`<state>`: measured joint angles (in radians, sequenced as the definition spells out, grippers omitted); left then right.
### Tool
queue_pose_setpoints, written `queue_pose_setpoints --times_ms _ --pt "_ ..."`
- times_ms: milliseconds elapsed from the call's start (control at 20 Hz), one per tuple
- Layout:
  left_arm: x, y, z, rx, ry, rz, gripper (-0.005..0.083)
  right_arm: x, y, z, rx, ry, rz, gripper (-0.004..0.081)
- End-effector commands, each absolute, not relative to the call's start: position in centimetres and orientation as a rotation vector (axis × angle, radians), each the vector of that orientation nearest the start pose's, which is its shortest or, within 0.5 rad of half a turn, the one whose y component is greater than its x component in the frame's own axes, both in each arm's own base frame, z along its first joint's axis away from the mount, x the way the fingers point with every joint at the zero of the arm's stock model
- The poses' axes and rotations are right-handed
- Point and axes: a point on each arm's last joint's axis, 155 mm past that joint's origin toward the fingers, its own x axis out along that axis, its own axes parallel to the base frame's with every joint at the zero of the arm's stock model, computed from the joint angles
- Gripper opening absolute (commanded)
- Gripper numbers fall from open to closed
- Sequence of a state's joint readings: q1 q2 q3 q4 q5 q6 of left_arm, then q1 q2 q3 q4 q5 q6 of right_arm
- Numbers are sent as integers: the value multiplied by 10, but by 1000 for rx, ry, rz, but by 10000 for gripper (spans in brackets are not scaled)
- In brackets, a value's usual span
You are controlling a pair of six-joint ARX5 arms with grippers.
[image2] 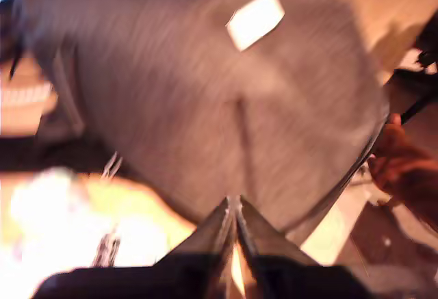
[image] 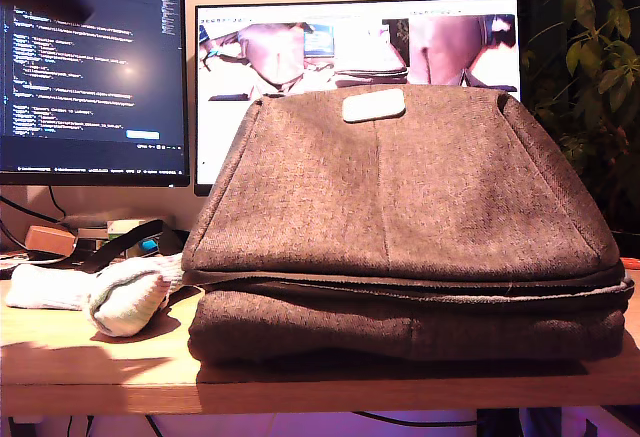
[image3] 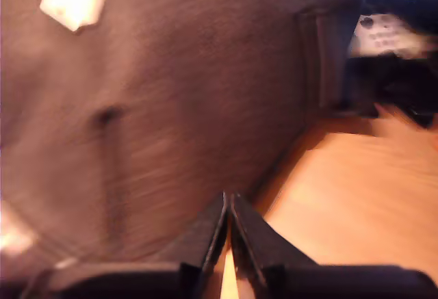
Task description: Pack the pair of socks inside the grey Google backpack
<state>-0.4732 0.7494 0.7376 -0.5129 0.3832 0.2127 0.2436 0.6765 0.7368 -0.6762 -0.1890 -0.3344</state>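
Where we cannot see well: both wrist views are smeared with blur, and one gripper shows in the exterior view only as a dark blur at the top left.
Glare: a washed-out white-yellow blotch sits beside the bag in the first wrist view; we cannot tell what it is.
Cut off: the left of the two dark-framed monitors [image: 300,47] behind the bag runs out of the exterior view at the top and left, and the leafy green plant [image: 590,77] runs out at the exterior view's right.
Bag: the large grey-brown heathered woven-fabric backpack [image: 400,187] lies on the light wooden table [image: 100,367], with its small pale rounded-rectangle patch [image: 373,105] on the face we see.
Bag's inside: hidden in every view. The dark seam along its near edge looks closed, and we cannot tell what it holds.
Socks: the soft off-white knit pair of socks [image: 125,297], rolled, rests on the table outside the bag. It is at the exterior view's left, just beside the bag's corner, with a pale end trailing further toward that side.
First tool: our first gripper [image2: 234,206] has its jaws pressed together with nothing between them, over the bag's fabric; we cannot tell whether it touches.
Second tool: our second gripper [image3: 228,203] is likewise closed and empty, where the bag's edge meets bare table.
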Motion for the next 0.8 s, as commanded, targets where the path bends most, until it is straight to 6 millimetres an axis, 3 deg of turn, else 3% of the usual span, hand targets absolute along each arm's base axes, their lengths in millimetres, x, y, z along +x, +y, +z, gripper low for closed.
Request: queue_pose_setpoints --times_ms 0,50,150,250,450,550,650,750 --pt "215 -196 220 228 440 -922 -24 237 111 199 -343 554 599 -9" --pt "213 -199 220 231 434 -932 -24 235 117 197 -348 561 623 63" --pt "211 -201 220 233 435 -941 -24 239 127 195 -360 559 653 397" --pt "211 -201 220 233 436 -941 -24 245 141 196 -378 535 688 567" --pt "209 -200 217 233 453 -942 -24 254 168 197 -418 483 760 589" --pt "209 -199 215 234 459 -942 -24 262 179 201 -424 449 777 640" --pt "208 -199 215 234 460 -942 -24 273 183 202 -467 428 761 703" --pt "208 -199 215 234 460 -942 -23 283 181 191 -533 450 743 759"
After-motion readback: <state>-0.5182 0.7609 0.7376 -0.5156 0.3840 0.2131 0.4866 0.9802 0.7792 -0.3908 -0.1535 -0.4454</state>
